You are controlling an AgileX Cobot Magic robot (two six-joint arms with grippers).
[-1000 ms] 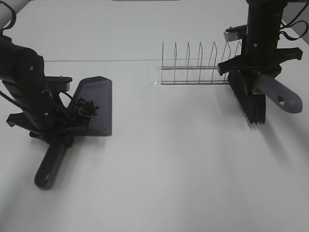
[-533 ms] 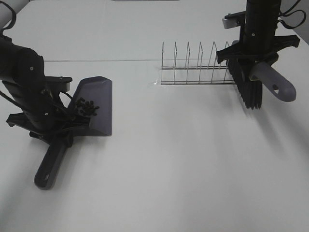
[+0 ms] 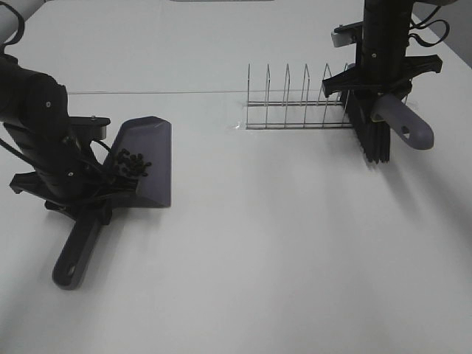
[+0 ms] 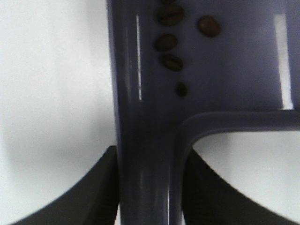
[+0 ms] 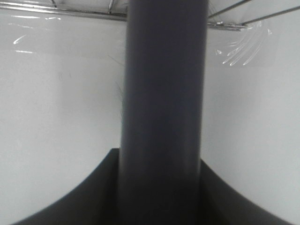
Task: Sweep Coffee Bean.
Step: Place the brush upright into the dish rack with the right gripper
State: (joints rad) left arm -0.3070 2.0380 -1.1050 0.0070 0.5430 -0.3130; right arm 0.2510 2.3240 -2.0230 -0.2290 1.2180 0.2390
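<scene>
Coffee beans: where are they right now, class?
In the exterior high view, on the left: the coffee beans lie inside the dustpan near its handle, held by the left gripper, far from the brush in the right gripper.

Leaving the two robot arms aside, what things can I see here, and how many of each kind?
dustpan: 1
brush: 1
wire rack: 1
pile of coffee beans: 1, lying in the dustpan; the single beans are too small to count
Total: 4
</scene>
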